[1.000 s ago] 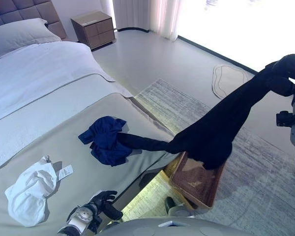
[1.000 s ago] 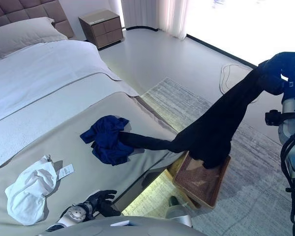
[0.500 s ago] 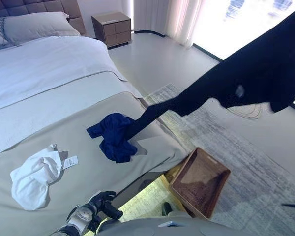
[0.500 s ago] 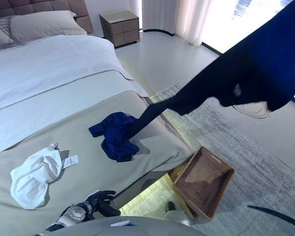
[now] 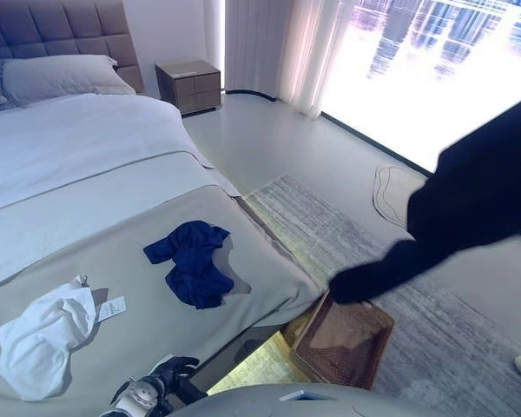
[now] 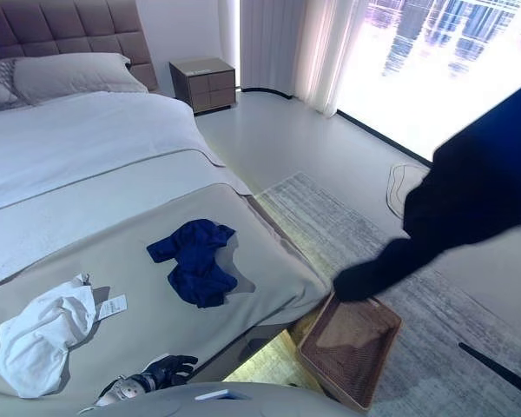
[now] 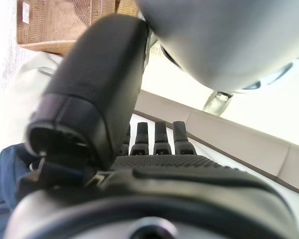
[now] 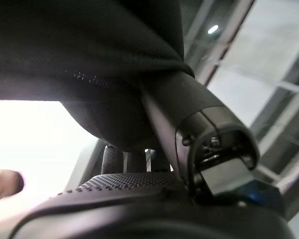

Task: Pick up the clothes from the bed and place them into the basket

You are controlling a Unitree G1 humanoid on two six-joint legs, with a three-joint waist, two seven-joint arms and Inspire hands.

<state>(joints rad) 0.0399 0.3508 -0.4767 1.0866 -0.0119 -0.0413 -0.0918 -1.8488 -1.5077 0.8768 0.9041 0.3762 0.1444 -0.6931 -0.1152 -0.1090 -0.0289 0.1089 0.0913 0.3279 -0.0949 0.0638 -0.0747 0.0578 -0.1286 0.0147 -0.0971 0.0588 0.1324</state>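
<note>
1. The right hand (image 8: pixel 154 164) is out of sight in both eye views; its own wrist view shows the black garment (image 5: pixel 469 208) draped over the thumb and fingers, which are closed around a fold of it.
2. The garment hangs down from the raised hand, and its lower end (image 6: pixel 365 280) shows at the far rim of the wicker basket (image 5: pixel 343 343). Held high like this, the long cloth looks clear of the bed and can be lowered straight in.
3. The basket stands on the rug beside the foot of the bed (image 5: pixel 113 261), below the hanging cloth, so the drop is likely short.
4. The left hand (image 5: pixel 169 380) rests low at the near edge of the bed, idle. Its wrist view shows the fingers straight and holding nothing.
5. Two pieces remain on the bed, well away from the right hand and nearer the left: a blue garment (image 5: pixel 191 261) crumpled near the bed's foot, and a white garment (image 5: pixel 39 334) further along the cover.
6. A white tag (image 5: pixel 111 307) lies just beside the white garment; any print on it is too small to read. No other writing is legible.
</note>
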